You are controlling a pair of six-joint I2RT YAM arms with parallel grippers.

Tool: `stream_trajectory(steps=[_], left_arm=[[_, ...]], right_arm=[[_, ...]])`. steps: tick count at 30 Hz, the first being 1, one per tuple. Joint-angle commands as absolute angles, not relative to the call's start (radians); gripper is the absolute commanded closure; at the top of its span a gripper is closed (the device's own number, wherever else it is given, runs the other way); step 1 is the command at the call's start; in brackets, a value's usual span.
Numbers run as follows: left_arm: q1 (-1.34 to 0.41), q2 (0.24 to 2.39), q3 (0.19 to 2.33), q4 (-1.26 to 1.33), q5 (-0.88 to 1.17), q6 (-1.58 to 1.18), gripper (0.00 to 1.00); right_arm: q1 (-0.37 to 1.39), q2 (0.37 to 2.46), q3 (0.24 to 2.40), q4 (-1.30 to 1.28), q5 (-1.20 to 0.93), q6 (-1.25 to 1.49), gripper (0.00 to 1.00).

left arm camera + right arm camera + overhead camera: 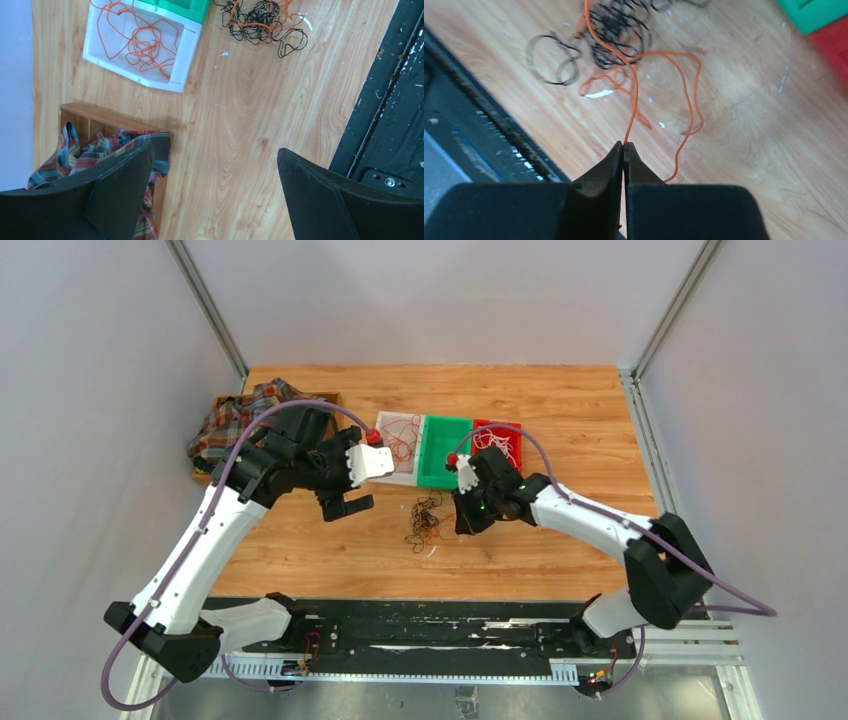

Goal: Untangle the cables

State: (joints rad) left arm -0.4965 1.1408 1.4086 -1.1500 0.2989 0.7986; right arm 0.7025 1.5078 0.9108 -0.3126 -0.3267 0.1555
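we list: right gripper point(624, 146) clamped on an orange cable point(636, 95) of the tangle point(425, 520) near the green bin point(441, 455); left gripper point(215, 150) spread wide, empty

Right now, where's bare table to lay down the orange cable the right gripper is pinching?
Free: table right of the red bin; the strip between the tangle and the black base rail. Crowded: around the tangle, between the left gripper and right gripper, shut on the orange cable.

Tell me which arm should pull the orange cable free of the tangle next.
Right. The right gripper is shut on the orange cable, which runs up into the tangle. The left gripper is open, holds nothing and hangs off to the tangle's side.
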Motion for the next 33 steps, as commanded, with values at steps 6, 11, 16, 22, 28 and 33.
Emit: stream_trajectory(steps=[6, 11, 16, 22, 28, 33], left_arm=[[-0.531, 1.164, 1.421, -1.149, 0.399, 0.830, 0.02], [-0.534, 1.120, 1.403, -1.053, 0.509, 0.766, 0.02], [-0.608, 1.069, 1.381, -0.973, 0.514, 0.817, 0.02], [-0.720, 1.070, 1.365, -0.901, 0.410, 0.889, 0.01], [-0.756, 1.145, 1.385, -0.875, 0.353, 0.870, 0.10], [-0.782, 1.146, 1.334, -0.815, 0.257, 0.983, 0.34]], right_arm=[[0.709, 1.229, 1.035, -0.353, -0.498, 0.176, 0.99], [0.709, 1.203, 1.076, -0.253, -0.612, 0.238, 0.99], [0.709, 1.228, 1.098, -0.119, -0.690, 0.311, 0.99], [0.716, 1.270, 1.132, -0.081, -0.743, 0.330, 0.99], [0.725, 1.282, 1.129, -0.053, -0.775, 0.336, 0.99], [0.725, 1.275, 1.089, 0.019, -0.802, 0.372, 0.99]])
